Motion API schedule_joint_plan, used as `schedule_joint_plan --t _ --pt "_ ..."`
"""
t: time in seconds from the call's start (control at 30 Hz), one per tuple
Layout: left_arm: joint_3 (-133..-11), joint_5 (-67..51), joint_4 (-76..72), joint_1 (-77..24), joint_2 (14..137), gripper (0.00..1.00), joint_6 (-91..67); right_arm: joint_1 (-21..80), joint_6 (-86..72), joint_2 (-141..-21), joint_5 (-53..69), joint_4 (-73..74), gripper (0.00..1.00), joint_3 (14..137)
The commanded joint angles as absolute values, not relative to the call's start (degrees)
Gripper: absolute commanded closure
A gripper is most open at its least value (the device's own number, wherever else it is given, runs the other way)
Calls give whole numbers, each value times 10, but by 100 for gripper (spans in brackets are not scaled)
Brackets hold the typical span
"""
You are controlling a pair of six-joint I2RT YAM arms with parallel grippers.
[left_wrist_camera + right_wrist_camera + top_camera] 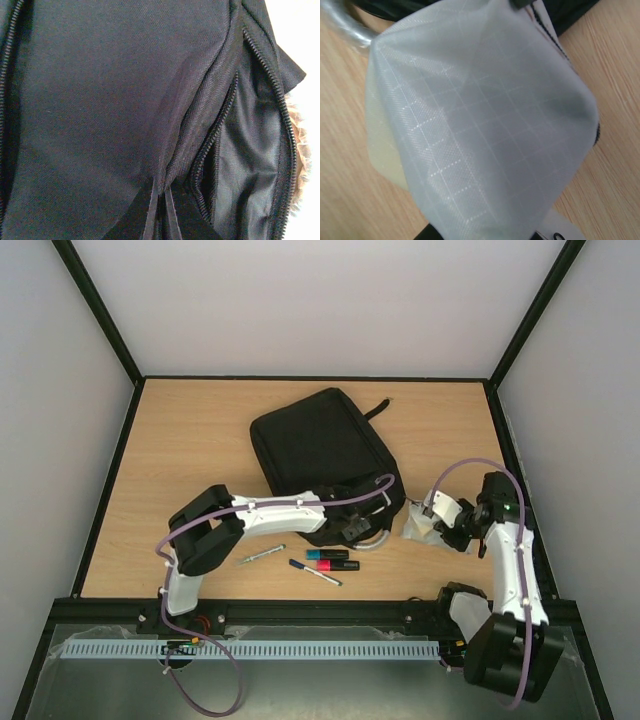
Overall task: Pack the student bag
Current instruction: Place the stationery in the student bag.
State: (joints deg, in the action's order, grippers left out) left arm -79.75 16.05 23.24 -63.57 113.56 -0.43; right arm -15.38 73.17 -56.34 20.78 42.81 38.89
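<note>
As seen from above, left to right on the wooden tabletop (170, 450): near the front edge, a slim grey-green pen (262, 554), then a blue-and-black pen (315, 572), both lying flat and apart from each other. Just right of them, a teal marker (327, 554) and a red marker (338, 565), side by side, close to touching.

Behind these, mid-tabletop, the student bag (320, 440): black, lying flat, tilted with its grey handle loop (377, 537) at the near right corner, just above the markers.

Stretched across in front of the bag from the left, the left arm (270, 508), ending at the bag's near right edge. Left tool (352, 530): jaws fully closed, pinching a raised ridge of the bag's black fabric. Up close in the left wrist view, that ridge drawn down to the bottom centre; to its right an undone zip (220, 125) and dark lining inside the opening.

Right of the bag, just beside the handle loop, a light-grey pouch (416, 527) of grid-weave fabric. Right tool (432, 520): open, with the pouch between its fingers, fingers almost wholly covered by the bunched fabric in the right wrist view. Bare wood on both sides of the pouch there, the black bag at the top edge.
</note>
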Motion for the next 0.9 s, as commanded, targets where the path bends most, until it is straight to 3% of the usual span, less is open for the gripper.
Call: schedule_joint_plan --t 0.0,0.27,0.47,0.87 --pt "-812 193 258 -614 1071 98 -9 -156 784 -501 276 538 95 391" --pt "-855 146 261 -565 975 98 -8 -138 793 -493 381 628 96 487" --pt "-906 130 285 -547 967 98 -4 -44 692 -498 399 560 98 538" --pt "-994 72 329 -507 966 98 -8 225 539 -611 257 377 99 607"
